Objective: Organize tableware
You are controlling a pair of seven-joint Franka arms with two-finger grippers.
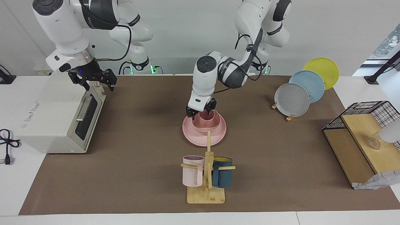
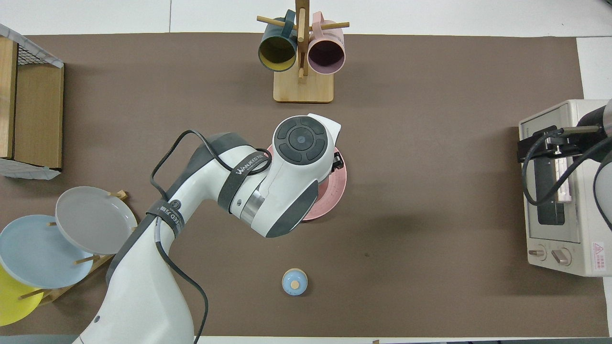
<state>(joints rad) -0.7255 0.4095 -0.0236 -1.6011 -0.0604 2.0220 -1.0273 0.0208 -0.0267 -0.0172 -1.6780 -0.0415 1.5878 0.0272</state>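
The cup (image 1: pixel 207 115) stands in the bowl (image 1: pixel 206 125), the bowl on the plate (image 1: pixel 203 137). The mug rack (image 1: pixel 206 175) stands farther from the robots.

You saw a matt pink plate (image 1: pixel 200 137), bowl (image 1: pixel 204 126) and cup (image 1: pixel 207 115), a matt brown mat (image 1: pixel 140 131), a smooth wood mug rack (image 1: pixel 206 193) and glossy white plastic arm shells (image 2: pixel 287 191).
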